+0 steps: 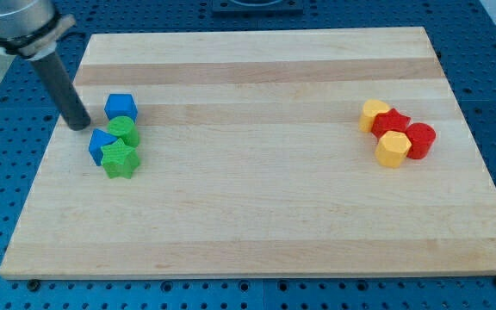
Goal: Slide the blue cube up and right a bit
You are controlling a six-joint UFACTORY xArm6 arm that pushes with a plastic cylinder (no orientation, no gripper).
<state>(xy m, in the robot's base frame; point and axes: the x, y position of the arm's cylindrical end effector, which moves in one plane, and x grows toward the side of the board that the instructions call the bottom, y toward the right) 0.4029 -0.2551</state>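
Here, my tip (79, 126), a bare dark rod end grasping nothing, rests on the pale wooden board (257, 207), just left of the blue cube (120, 107), which touches the green cylinder (125, 130) below.

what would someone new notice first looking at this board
Two tight clusters on the wooden board: at the view's left, a blue cube, a green cylinder, a second blue block and a green star. At the view's right, two yellow blocks and two red blocks huddle together. My tip sits just left of the blue cube.
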